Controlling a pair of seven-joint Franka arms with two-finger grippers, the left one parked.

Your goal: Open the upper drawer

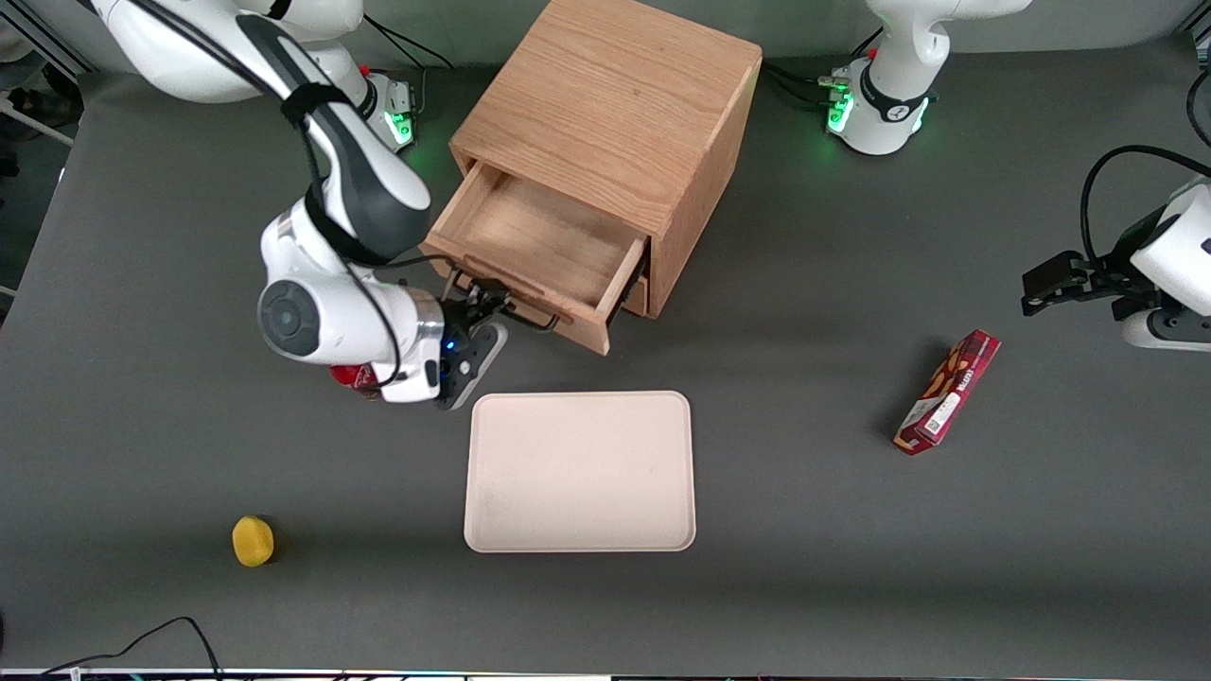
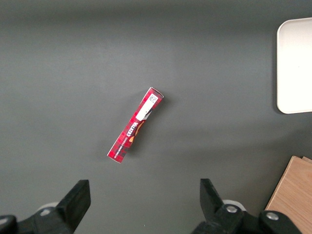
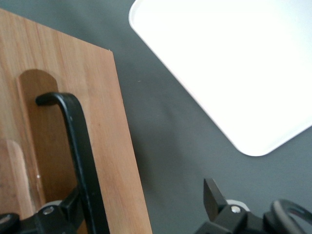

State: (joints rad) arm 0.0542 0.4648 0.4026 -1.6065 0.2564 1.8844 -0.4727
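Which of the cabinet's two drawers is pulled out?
The upper drawer: it juts toward the tray, inside bare, with the tool at its black handle. The lower one stays nearly hidden underneath.

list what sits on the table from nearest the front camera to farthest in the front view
yellow fruit → tray → red snack box → gripper at the handle of the pulled-out upper drawer → cabinet

Our right arm bends down from twelve o'clock, wrist pointing mostly down over the table. Our gripper (image 1: 484,312) is well above the table at the nine o'clock side, fingers (image 3: 213,195) spread apart, clamping nothing.
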